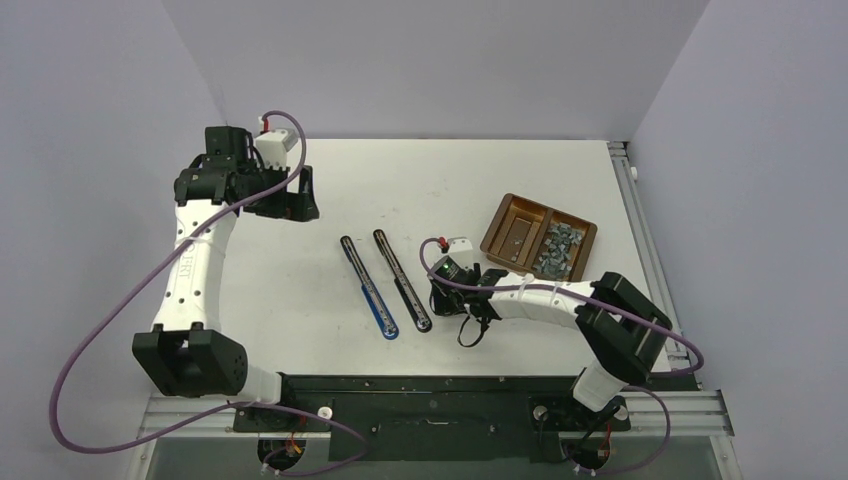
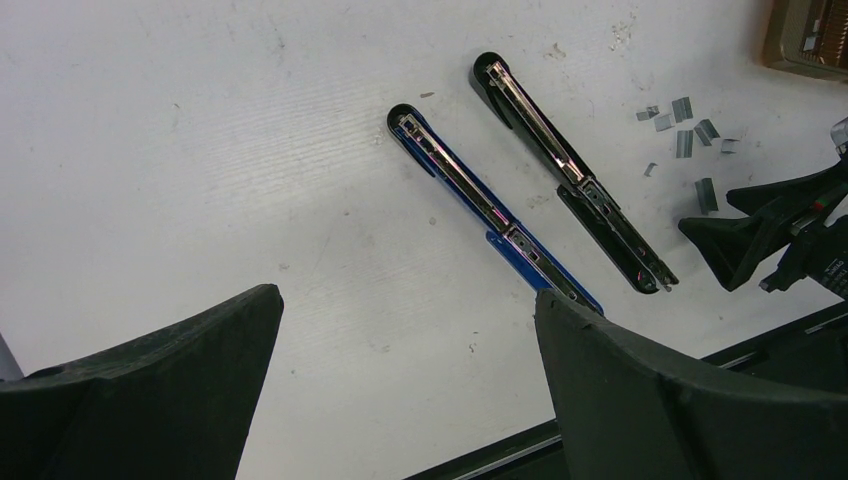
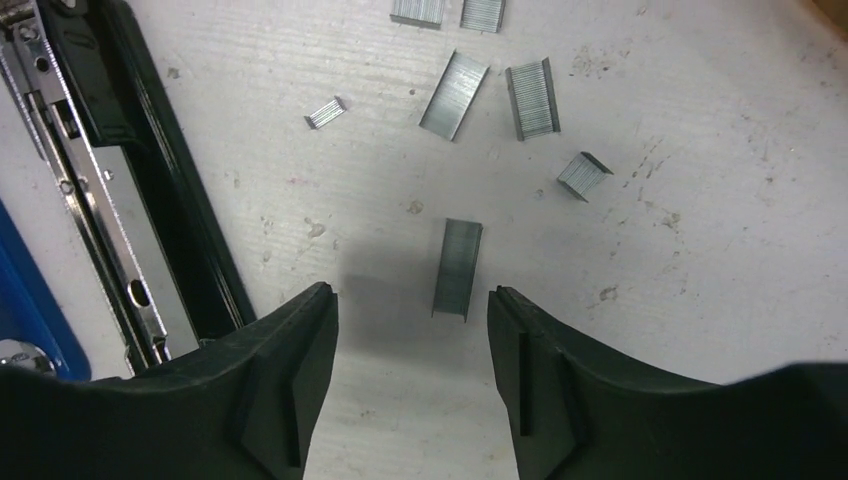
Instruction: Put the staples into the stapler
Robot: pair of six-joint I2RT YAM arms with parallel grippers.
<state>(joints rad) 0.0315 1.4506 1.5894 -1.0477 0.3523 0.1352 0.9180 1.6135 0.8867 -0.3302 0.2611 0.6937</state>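
Observation:
Two staplers lie opened flat in the middle of the table: a blue one and a black one. Both also show in the left wrist view, blue and black. Several loose silver staple strips lie to the right of the black stapler. My right gripper is open and empty, low over the table. One staple strip lies just ahead of its tips. The black stapler is to its left. My left gripper is open and empty, high at the back left.
A brown two-compartment tray stands at the right. Its right compartment holds a heap of staples. More strips lie farther ahead of my right gripper. The black base rail runs along the near edge.

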